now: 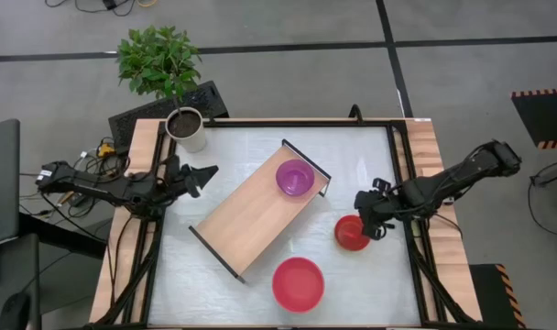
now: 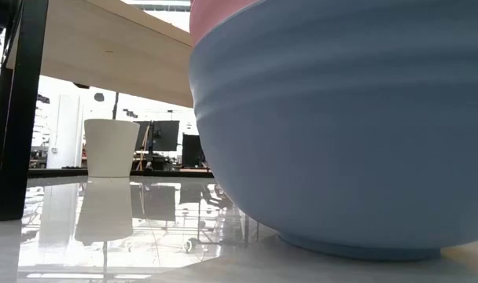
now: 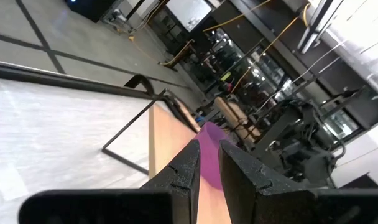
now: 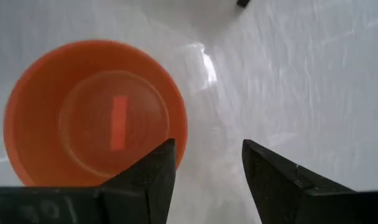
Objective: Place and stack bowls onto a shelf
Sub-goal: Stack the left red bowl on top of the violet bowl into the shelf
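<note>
The shelf point(image 1: 251, 215) is a light wooden board with black end frames, lying slantwise mid-table. A small purple bowl point(image 1: 295, 177) sits on its far right end. A small red bowl point(image 1: 352, 233) stands on the table to the shelf's right. My right gripper point(image 1: 370, 223) hangs open at that bowl's right rim. A larger red-pink bowl point(image 1: 298, 283) rests near the near edge; the low view shows it nested in a blue bowl point(image 2: 341, 134). My left gripper point(image 1: 208, 171) waits at the table's left side with a narrow gap between its fingers, pointing toward the shelf. My right gripper point(image 4: 207, 149) comes from above, pointing down, at the small red bowl's right rim point(image 4: 179, 134). One finger point(image 4: 155, 171) stands over the rim's inner side and the other over the bare table outside. I cannot tell whether either finger touches the bowl, which stands upright on the table.
A white plant pot point(image 1: 185, 128) with soil stands at the far left corner, also seen as the white pot point(image 2: 111, 147) in the low view. Bare table lies between the shelf and the left edge. Cables and a large black slab lie beyond the left and far edges.
</note>
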Available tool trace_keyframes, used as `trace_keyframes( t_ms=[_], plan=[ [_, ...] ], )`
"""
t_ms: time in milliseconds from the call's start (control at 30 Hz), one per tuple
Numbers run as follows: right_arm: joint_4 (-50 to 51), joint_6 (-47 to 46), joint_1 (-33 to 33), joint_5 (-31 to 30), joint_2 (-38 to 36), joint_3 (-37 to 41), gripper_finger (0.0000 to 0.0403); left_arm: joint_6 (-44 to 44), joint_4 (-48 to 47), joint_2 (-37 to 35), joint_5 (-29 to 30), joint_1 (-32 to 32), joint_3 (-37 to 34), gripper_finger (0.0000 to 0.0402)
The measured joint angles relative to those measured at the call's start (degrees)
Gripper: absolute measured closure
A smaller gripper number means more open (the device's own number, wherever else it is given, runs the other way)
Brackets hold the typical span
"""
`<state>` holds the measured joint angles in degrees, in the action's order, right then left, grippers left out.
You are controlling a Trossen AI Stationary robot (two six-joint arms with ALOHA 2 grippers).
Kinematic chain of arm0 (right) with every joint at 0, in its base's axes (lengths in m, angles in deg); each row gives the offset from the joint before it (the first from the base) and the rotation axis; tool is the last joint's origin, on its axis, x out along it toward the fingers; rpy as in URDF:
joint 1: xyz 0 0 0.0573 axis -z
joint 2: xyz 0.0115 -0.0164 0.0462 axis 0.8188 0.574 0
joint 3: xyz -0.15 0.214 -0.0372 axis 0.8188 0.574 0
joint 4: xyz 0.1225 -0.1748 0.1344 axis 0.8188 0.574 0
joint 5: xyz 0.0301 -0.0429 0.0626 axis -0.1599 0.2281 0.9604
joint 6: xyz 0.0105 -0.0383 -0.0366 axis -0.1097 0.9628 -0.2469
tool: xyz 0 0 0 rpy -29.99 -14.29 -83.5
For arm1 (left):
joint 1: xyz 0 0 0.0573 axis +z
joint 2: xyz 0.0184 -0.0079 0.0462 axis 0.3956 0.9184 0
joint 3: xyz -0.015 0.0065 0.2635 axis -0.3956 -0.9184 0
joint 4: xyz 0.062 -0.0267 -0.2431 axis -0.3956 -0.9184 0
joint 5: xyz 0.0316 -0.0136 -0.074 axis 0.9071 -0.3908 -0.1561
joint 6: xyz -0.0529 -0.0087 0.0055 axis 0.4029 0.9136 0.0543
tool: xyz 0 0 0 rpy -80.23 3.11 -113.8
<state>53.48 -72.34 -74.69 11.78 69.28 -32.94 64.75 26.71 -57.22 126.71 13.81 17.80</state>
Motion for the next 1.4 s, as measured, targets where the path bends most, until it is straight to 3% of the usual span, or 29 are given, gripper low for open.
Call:
trace_keyframes(
  t_ms=[267, 500, 1400],
  plan=[
    [-5.0, 11.2, 7.6, 4.1, 0.4, 0.0, 0.0196, 1.0, 0.1, 2.5, 0.0, 0.0, 0.0, 0.0358],
    [-7.9, 15.7, 9.9, 6.8, 4.4, 0.0, 0.0196, 1.7, 0.4, 2.6, 0.0, 0.0, 0.0, 0.0358],
    [-10.8, 11.1, 6.5, 6.7, 4.5, 0.0, 0.0196, 4.7, 1.5, 2.6, 0.0, 0.0, 0.0, 0.0358]
  ],
)
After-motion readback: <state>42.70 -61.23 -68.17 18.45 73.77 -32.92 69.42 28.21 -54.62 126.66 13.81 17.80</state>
